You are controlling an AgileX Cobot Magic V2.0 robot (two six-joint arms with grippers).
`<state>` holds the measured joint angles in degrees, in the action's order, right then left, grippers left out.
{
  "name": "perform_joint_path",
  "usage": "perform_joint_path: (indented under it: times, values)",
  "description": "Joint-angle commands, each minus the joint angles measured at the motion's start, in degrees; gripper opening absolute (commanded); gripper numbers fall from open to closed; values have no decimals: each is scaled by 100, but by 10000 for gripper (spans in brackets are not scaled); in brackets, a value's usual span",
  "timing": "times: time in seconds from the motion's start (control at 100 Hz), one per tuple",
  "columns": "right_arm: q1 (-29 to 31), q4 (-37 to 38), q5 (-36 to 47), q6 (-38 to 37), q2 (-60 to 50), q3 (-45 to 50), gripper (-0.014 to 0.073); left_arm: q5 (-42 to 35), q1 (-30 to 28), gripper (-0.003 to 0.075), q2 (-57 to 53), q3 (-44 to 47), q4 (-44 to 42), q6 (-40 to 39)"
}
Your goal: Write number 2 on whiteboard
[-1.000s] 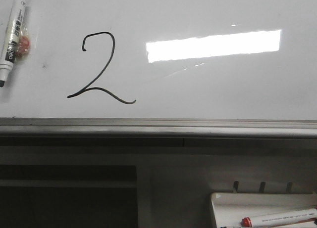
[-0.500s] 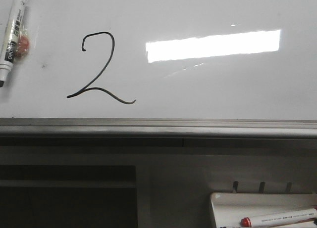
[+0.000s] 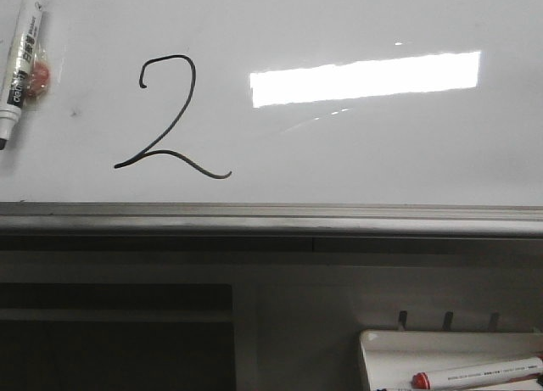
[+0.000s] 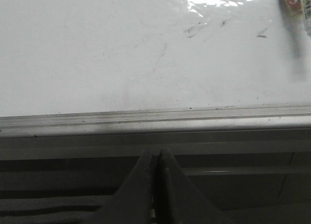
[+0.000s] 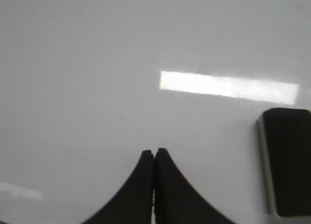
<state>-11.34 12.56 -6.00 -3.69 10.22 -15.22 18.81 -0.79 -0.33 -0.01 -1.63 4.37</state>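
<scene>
On the whiteboard (image 3: 356, 153), left of the light reflection (image 3: 365, 77), the number 2 (image 3: 170, 115) sits complete, unchanged from a second ago; writing looks finished. Left gripper (image 4: 156, 158) and right gripper (image 5: 154, 158) have both fingers pressed together, holding nothing

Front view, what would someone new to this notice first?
The black number 2 drawn left of center on the whiteboard, with a bright rectangular light reflection beside it. A black-capped marker lies at the board's far left, and a red-capped marker sits in a white tray at lower right.
</scene>
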Motion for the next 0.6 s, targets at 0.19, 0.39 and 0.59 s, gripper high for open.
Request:
perform_joint_path:
  times: [0.19, 0.39, 0.59]
  values:
    - [807, -24, 477, -8, 54, -123, -51, -425, -16, -20, -141, 68, 6, -60]
    - [982, -307, 545, -8, 54, 245, -51, -425, -16, -20, -141, 68, 6, -60]
    - [1324, -835, 600, -8, -212, 944, -51, -425, -16, -20, -141, 68, 6, -60]
